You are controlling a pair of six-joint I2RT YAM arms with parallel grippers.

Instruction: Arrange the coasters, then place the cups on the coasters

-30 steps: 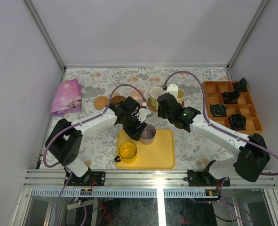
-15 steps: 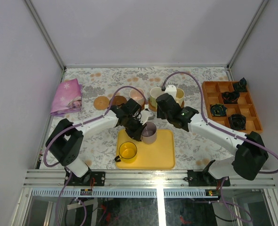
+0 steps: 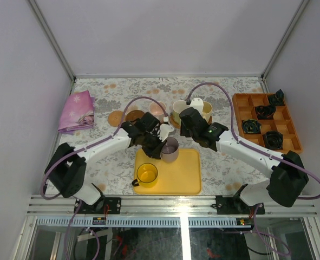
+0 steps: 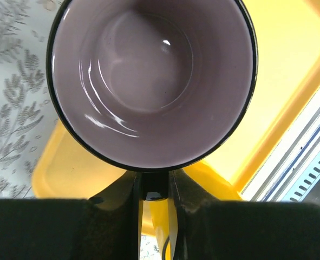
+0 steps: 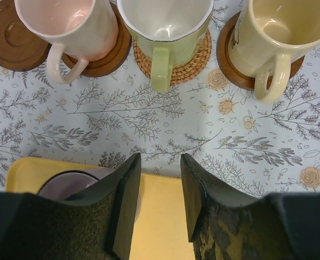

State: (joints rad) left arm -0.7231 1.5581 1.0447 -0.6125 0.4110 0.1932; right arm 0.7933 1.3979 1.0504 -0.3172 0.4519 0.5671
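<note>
- L gripper [image 4: 155, 183]: jaws clamped on purple cup [image 4: 151, 81] at its near side. Can't tell if handle or wall is pinched.
- Purple cup: upright, mouth up, at 12 o'clock edge of tray [image 3: 182, 176], partly over the flowered table [image 3: 214, 89]. Can't tell if lifted or resting.
- R gripper [image 5: 157, 200]: jaws apart, tablecloth and tray showing between them. It hangs over tablecloth beyond tray's 12 o'clock edge, aimed twd the row of cups.
- Yellow cup [image 3: 147, 174]: on tray, 8 o'clock corner.
- Row at 12 o'clock of tray, L to R:
  - pink cup [image 5: 67, 21] on wood coaster [image 5: 113, 49]
  - white cup [image 5: 165, 19] w/ green handle on woven coaster [image 5: 197, 51]
  - cream cup [image 5: 279, 32] on another wood coaster [image 5: 227, 51]
- All 3 handles point twd 6 o'clock.
- Bare coasters at 9 o'clock of pink cup: dark coaster [image 5: 11, 35] just beside pink cup's coaster, lighter coaster [image 3: 115, 117] further out, same side.
- Pink cloth [image 3: 77, 111]: table's 10 o'clock.
- Orange box [image 3: 241, 111] w/ black parts [image 3: 265, 112]: table's 2 o'clock edge.
</note>
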